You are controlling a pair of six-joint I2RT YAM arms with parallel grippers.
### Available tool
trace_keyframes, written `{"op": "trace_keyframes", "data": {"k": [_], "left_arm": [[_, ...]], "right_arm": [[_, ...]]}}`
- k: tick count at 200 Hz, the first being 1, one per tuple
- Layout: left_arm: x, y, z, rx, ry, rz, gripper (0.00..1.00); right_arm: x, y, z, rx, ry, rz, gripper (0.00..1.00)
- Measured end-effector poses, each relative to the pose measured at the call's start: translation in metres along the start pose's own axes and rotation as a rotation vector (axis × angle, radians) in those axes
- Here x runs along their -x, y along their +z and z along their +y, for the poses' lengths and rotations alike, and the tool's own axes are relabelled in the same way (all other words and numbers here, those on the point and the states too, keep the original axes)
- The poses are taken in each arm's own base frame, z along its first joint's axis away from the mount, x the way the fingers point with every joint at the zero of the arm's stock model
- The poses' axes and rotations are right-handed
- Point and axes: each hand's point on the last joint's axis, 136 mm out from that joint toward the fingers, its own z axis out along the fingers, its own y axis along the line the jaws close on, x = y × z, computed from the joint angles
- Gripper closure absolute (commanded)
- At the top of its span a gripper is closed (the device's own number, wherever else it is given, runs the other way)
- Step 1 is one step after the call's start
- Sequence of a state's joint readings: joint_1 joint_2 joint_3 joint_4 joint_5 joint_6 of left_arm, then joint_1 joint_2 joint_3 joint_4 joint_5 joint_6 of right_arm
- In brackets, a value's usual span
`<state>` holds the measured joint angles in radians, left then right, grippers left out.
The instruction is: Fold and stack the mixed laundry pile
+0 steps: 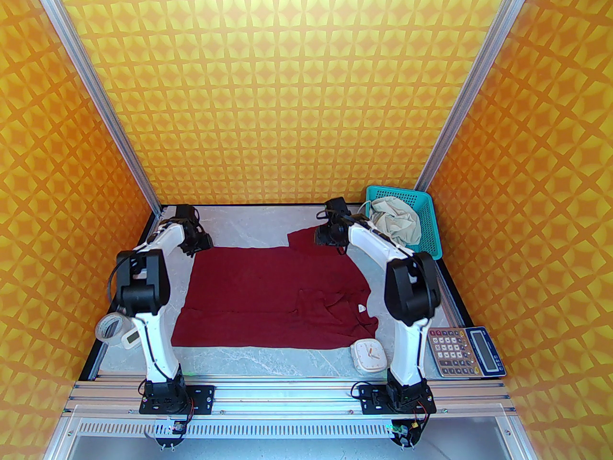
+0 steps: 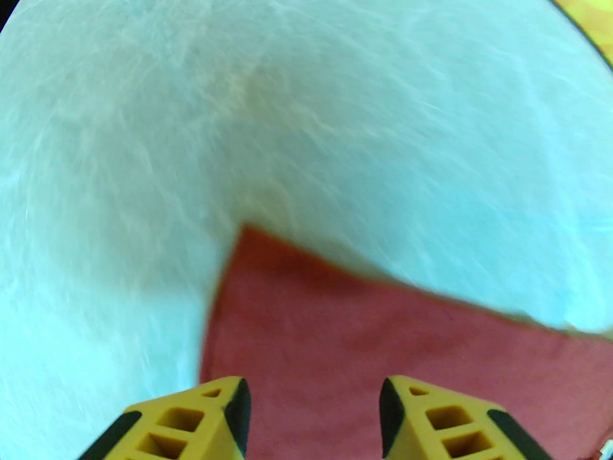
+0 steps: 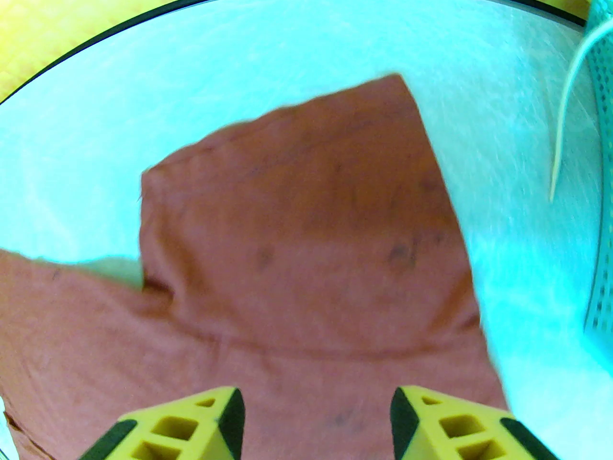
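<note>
Maroon shirt (image 1: 268, 295) lies spread flat on the desk (image 1: 268, 362). Left fingers (image 2: 191, 419) stand apart, empty, over its far-left corner; right fingers (image 3: 191, 424) stand apart, empty, over its far-right corner. Cream shorts (image 1: 395, 223) sit bunched in the teal basket (image 1: 431, 237), far right.

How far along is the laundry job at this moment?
Early. Done: the maroon shirt lies spread on the table, not yet folded compactly. In hand: the left gripper and right gripper are open over its far corner and sleeve, gripping nothing. Left: folding the shirt, then the cream shorts, bunched in the teal basket, and stacking both.
</note>
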<state>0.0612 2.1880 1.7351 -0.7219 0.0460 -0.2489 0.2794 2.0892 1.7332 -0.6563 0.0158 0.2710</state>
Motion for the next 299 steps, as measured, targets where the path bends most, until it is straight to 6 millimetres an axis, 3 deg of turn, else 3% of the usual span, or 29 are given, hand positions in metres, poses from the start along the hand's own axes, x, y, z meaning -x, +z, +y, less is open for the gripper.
{"op": "trace_keyframes", "data": {"k": [34,57,102,121,156,232,274,299], "left_arm": [[0.015,0.013,0.003,0.028,0.035,0.015,0.48],[0.012,0.02,0.007,0.051,0.053,0.046,0.46],[0.002,0.026,0.016,0.1,0.09,0.1,0.45],[0.003,0.025,0.018,0.111,0.102,0.103,0.5],[0.004,0.026,0.019,0.119,0.117,0.105,0.7],[0.01,0.028,0.019,0.121,0.126,0.094,1.0],[0.012,0.028,0.021,0.121,0.132,0.09,1.0],[0.013,0.028,0.023,0.122,0.134,0.089,1.0]], "right_arm": [[0.016,0.017,-0.007,0.003,-0.003,-0.001,0.46],[0.022,0.031,-0.01,-0.002,-0.005,0.003,0.46],[0.016,0.051,-0.012,0.0,-0.005,0.041,0.45],[0.016,0.053,-0.011,0.004,-0.005,0.043,0.46],[0.025,0.058,-0.011,-0.007,-0.018,0.034,0.45],[0.031,0.093,-0.039,-0.087,-0.02,0.089,0.45],[0.022,0.103,-0.052,-0.09,0.019,0.14,0.48],[0.019,0.102,-0.054,-0.095,0.028,0.149,0.58]]}}
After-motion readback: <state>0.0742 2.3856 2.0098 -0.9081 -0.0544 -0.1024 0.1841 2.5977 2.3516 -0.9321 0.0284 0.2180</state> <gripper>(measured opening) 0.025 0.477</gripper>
